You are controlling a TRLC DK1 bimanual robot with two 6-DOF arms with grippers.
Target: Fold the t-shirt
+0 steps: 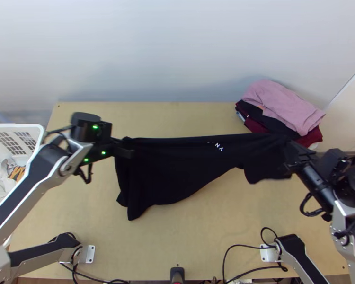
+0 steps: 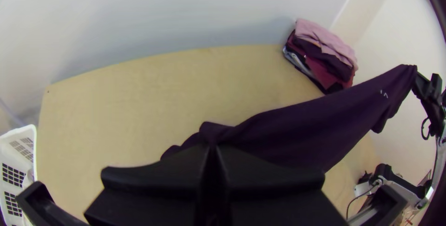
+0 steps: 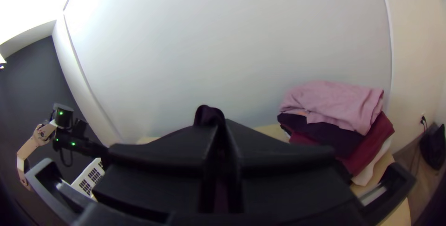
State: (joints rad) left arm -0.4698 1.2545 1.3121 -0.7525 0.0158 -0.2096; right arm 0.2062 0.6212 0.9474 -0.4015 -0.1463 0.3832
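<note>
From where I'm standing, the black t-shirt (image 1: 177,165) is strung between the two grippers over the middle of the table (image 1: 154,246), its upper edge drawn nearly straight across. The left gripper (image 2: 212,149) has its fingers pressed together on one end of that edge, and the right gripper (image 3: 215,123) is pinching the cloth near the other end. Below the taut edge the shirt hangs loose, a long drooping corner under the left side and a shorter flap by the right; whether those lower parts touch the wood I can't tell. A bit of white print (image 1: 218,146) sits close to the upper edge, toward the right gripper. I'd call this the spreading-out stage, with the proper folds not yet made. Next, I'd say, both grippers need to lower together, keeping that edge stretched, so the body lands flat and the loose corners don't tuck underneath. The right end is near the pile of folded clothes (image 1: 284,109), so the shirt wants laying down toward the near side, clear of it. If one side came down well ahead of the other, I'd expect the cloth to bunch and need straightening before any fold.
</note>
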